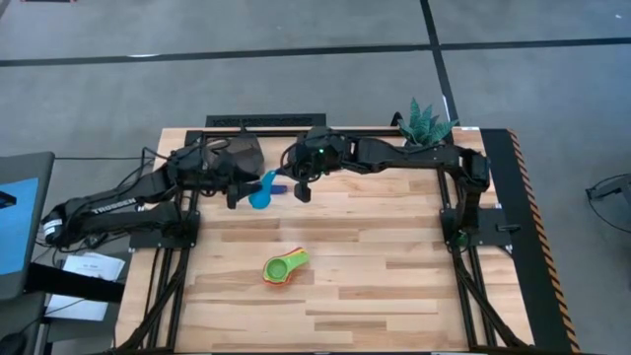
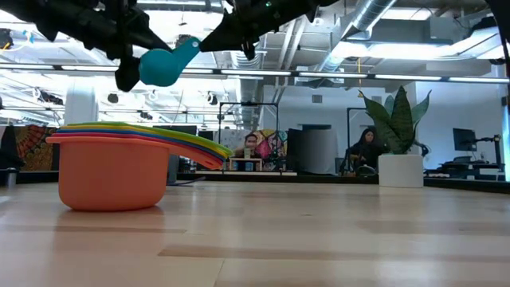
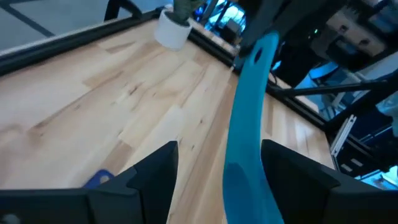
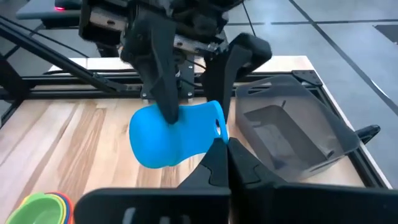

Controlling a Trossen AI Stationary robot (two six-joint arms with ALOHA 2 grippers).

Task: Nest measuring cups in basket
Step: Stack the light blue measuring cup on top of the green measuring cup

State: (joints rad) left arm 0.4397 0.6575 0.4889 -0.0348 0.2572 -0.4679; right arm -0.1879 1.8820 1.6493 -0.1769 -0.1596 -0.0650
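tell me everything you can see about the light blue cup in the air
The light blue measuring cup looks like smooth matte plastic, with a rounded bowl and a flat handle with a small hole near its end. It is off the table, near the far edge beside the basket. The right hand pinches the handle tip; one finger of the left hand reaches into the bowl.
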